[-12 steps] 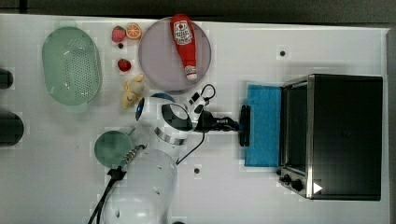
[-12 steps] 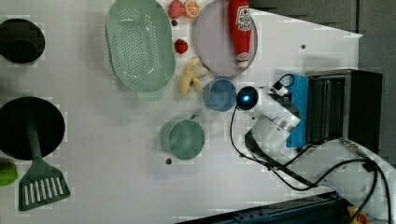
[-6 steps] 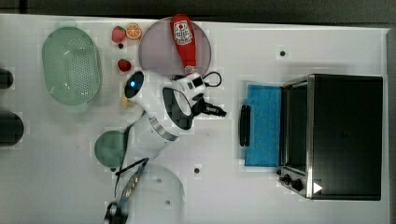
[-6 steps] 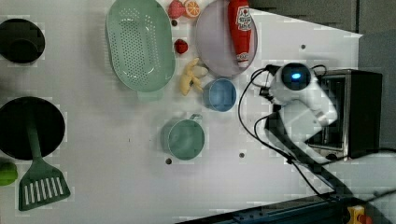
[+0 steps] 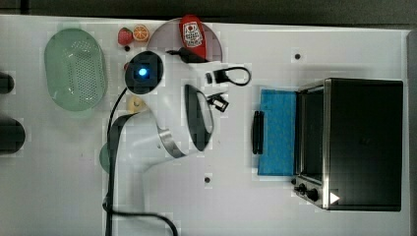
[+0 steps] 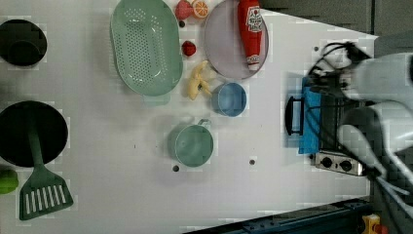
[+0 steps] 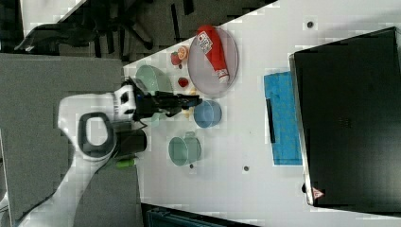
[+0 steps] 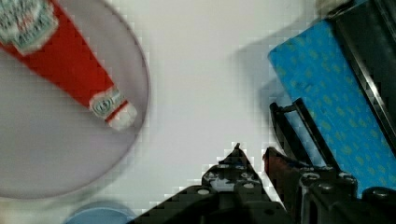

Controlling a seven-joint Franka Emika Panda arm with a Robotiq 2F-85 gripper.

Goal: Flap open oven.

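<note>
The oven stands at the top view's right, black-topped with a steel front frame. Its blue-tinted glass door lies flapped down flat on the table, the black bar handle at its outer edge. My gripper hangs above the table to the top view's left of the handle, apart from it. In the wrist view the gripper is open by a narrow gap with nothing in it, and the handle and door lie just beyond. In the right view the gripper is raised near the plate.
A ketchup bottle lies on a grey plate. Near them sit a blue bowl, a green cup, a banana, a green colander, strawberries and an orange half. A black pan and spatula lie at the left view's left.
My gripper has left the door handle and drawn back toward the top view's left, rising with the arm. The door has stayed down and open.
</note>
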